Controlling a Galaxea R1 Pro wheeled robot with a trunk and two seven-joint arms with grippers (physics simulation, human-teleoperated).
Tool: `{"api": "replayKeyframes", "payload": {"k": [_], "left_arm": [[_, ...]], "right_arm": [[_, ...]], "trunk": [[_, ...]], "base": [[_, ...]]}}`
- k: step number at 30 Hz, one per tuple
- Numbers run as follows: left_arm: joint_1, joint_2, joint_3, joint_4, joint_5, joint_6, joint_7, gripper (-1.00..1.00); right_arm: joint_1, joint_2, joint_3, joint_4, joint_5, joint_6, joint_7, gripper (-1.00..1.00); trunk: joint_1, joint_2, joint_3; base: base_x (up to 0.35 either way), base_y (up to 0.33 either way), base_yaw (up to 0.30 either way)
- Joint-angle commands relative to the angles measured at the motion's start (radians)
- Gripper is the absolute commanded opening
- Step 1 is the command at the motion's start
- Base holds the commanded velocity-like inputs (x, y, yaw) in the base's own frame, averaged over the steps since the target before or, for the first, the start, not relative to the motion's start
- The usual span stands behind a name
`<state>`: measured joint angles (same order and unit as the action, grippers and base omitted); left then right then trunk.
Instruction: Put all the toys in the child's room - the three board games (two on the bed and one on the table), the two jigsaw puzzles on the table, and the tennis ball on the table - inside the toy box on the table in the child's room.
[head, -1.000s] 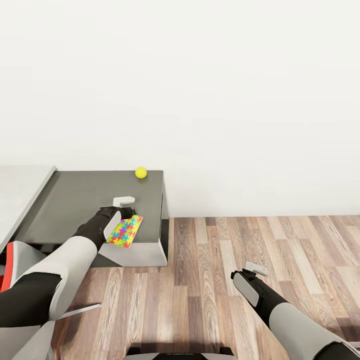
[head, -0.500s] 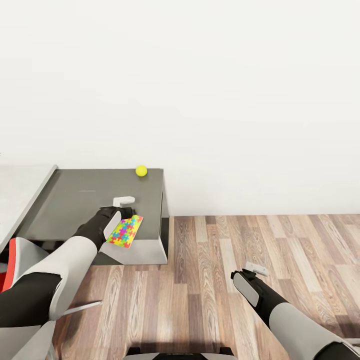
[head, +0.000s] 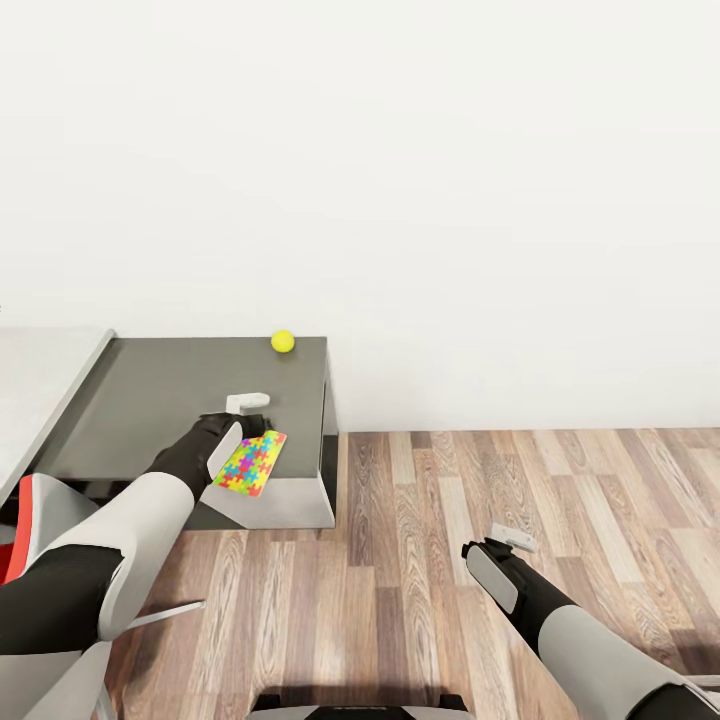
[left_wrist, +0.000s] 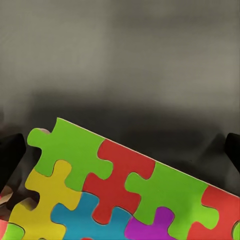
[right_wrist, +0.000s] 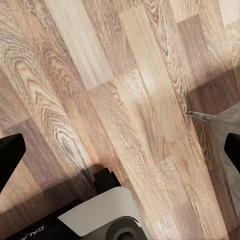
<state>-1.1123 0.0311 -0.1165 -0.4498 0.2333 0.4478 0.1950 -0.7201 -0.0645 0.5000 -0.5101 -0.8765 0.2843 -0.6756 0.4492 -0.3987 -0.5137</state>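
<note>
A jigsaw puzzle (head: 250, 462), a flat square of bright interlocking pieces, hangs just above the front right corner of the table's dark grey section (head: 170, 400). My left gripper (head: 250, 416) is shut on it. The left wrist view has the puzzle (left_wrist: 125, 195) close up between the two dark fingertips, with the dark desktop behind. The yellow tennis ball (head: 283, 342) rests at the far edge of that dark section, near the wall. My right gripper (head: 503, 558) hangs low over the wood floor, open with nothing in it. The toy box, the bed and the board games are out of view.
The table's pale grey top (head: 40, 380) joins the dark section at the left. A red chair (head: 10, 562) edge peeks behind my left arm. A white wall stands behind the desk. Wood-plank floor (head: 520, 480) spreads to the right; my base (right_wrist: 105, 215) lies under the right gripper.
The whole picture sits a touch higher than a second ago, which is camera motion. Arms, puzzle and ball keep their places.
</note>
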Motion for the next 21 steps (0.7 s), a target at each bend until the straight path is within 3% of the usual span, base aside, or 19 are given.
{"api": "replayKeyframes", "payload": {"k": [1,21], "left_arm": [[0.000,0.001,-0.009,0.008,0.015,0.005,0.008,1.00],[0.000,0.001,-0.008,0.008,0.015,0.005,0.008,1.00]], "right_arm": [[-0.001,-0.001,0.008,-0.002,-0.004,0.007,-0.007,1.00],[-0.001,-0.001,0.008,-0.002,-0.004,0.007,-0.007,1.00]], "trunk": [[0.001,-0.001,-0.002],[0.001,-0.001,-0.002]], "base": [[0.000,0.000,0.000],[-0.013,0.000,0.000]]}}
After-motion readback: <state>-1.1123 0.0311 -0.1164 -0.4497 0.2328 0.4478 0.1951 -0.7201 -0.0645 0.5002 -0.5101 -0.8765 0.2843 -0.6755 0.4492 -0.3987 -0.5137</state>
